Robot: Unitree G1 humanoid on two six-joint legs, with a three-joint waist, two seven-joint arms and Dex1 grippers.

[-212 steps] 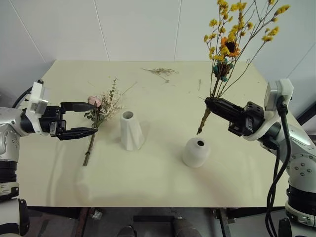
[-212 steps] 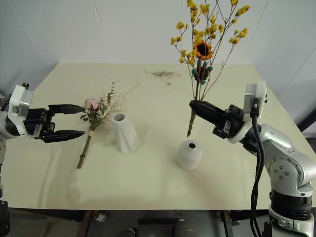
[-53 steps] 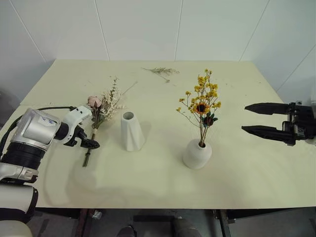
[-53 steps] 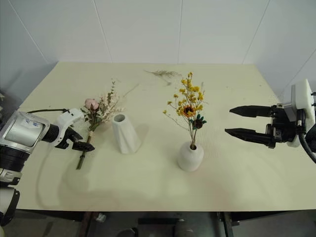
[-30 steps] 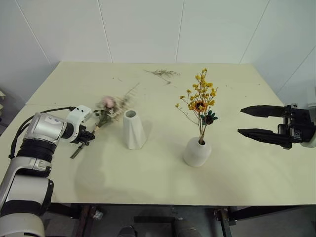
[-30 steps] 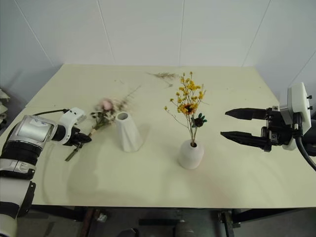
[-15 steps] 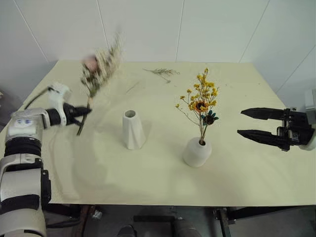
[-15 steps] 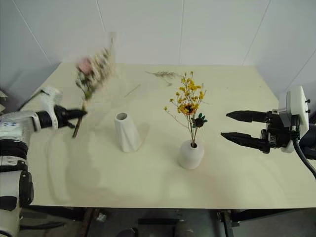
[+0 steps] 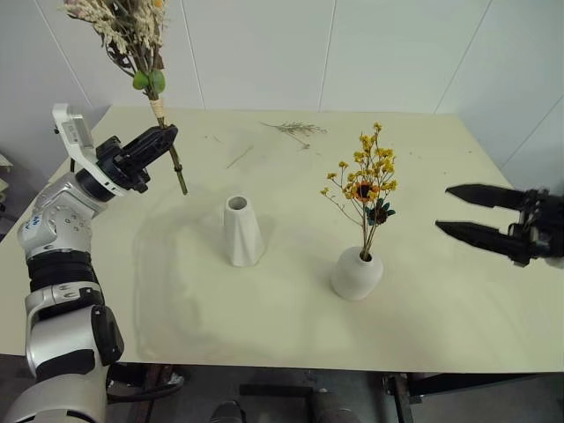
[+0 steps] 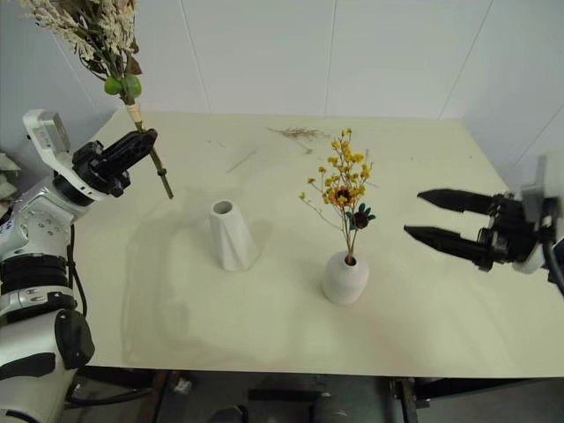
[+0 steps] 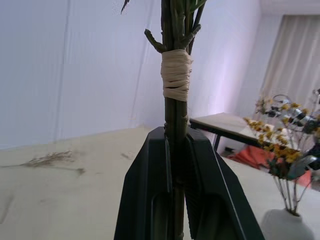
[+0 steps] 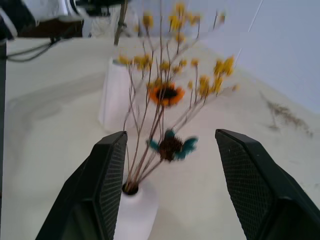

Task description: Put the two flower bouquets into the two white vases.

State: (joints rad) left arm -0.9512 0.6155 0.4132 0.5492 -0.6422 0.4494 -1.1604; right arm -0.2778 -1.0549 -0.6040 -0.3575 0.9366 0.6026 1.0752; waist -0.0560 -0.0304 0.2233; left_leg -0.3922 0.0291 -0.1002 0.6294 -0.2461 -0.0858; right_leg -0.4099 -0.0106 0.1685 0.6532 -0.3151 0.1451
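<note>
No brand, label or writing can be read on anything here. The short round matte white vase holds the bouquet of small yellow blossoms with a little sunflower, just off the spread, empty fingers of the right gripper. The tall twisted white cone vase stands empty, below and to the right of the left gripper, which is clamped on the twine-wrapped stems of the upright bouquet of cream-white sprigs and green leaves.
</note>
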